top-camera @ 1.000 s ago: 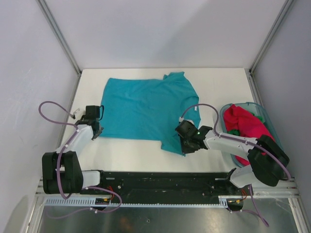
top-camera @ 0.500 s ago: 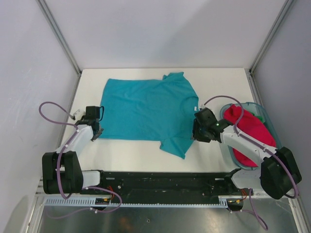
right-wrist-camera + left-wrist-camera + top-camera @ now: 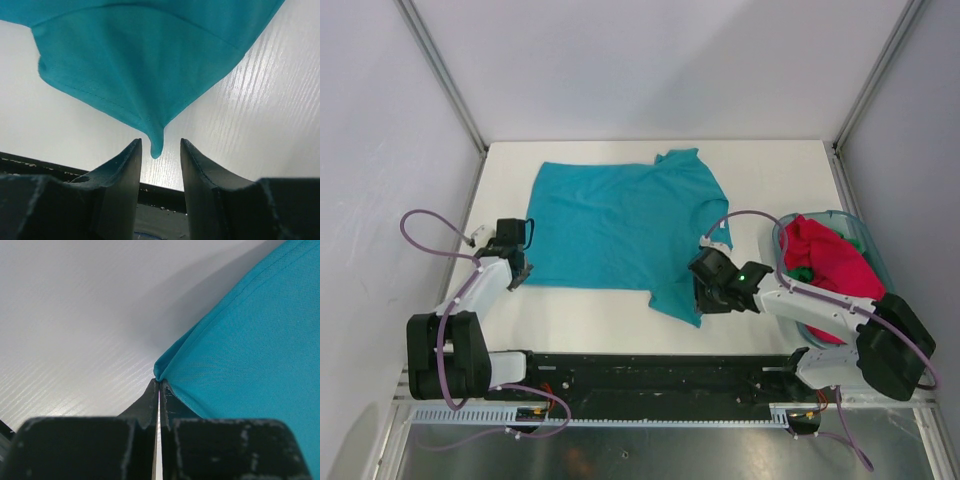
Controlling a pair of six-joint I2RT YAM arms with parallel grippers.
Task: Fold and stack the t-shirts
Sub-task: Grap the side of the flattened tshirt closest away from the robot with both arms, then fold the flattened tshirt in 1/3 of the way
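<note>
A teal-blue t-shirt [image 3: 620,225] lies spread flat on the white table. My left gripper [image 3: 512,268] sits at its near left corner. In the left wrist view the jaws [image 3: 159,383] are shut, with the pinched corner of the teal cloth [image 3: 240,350] at their tips. My right gripper [image 3: 704,300] is at the shirt's near right corner. It is open, and the pointed tip of the teal cloth [image 3: 145,65] hangs between its fingers [image 3: 129,160] without being clamped. A magenta-red t-shirt [image 3: 828,262] with a bit of green cloth [image 3: 804,272] lies bunched in the basket.
The translucent teal plastic basket [image 3: 782,232] stands at the table's right edge, just behind my right arm. A black rail [image 3: 650,375] runs along the near edge. Grey walls close in the table on the left, back and right.
My right gripper opened, swung right toward the basket, then came back to the teal shirt's near right corner, which now sits between its open fingers. The left gripper has not moved.
</note>
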